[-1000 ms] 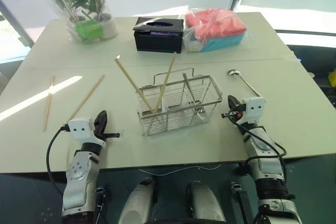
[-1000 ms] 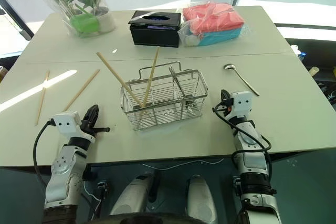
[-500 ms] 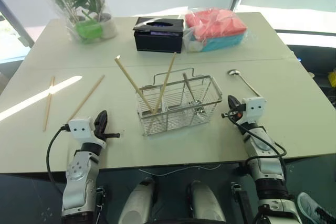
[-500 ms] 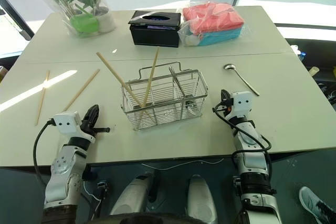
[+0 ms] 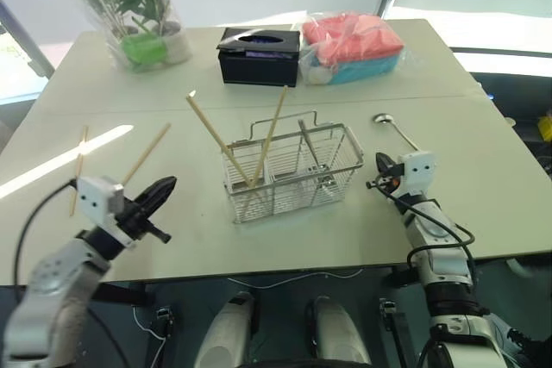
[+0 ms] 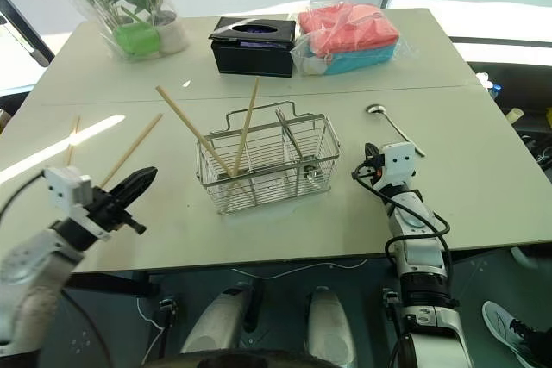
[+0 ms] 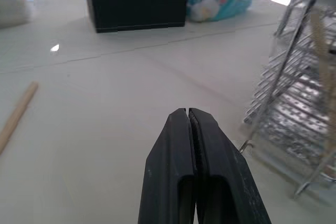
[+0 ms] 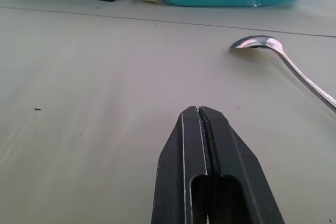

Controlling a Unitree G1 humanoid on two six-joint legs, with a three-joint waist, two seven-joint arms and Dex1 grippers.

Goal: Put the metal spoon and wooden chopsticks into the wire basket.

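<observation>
My left gripper (image 5: 166, 185), black fingers pressed together and holding nothing, hangs above the pale table (image 5: 483, 178) near its front edge, left of the silvery wire-grid basket with loop handle (image 5: 291, 170). My right gripper (image 5: 380, 165), fingers likewise pressed together and empty, sits low over the table just right of the basket. Two pale tan wooden chopsticks (image 5: 217, 138) lean upright in the basket's left compartment; a metal spoon leans in the right one. Two more chopsticks (image 5: 145, 154) lie flat on the table to my left. Another slim shiny metal spoon (image 5: 398, 131) lies on the table beyond my right gripper, apart from it.
</observation>
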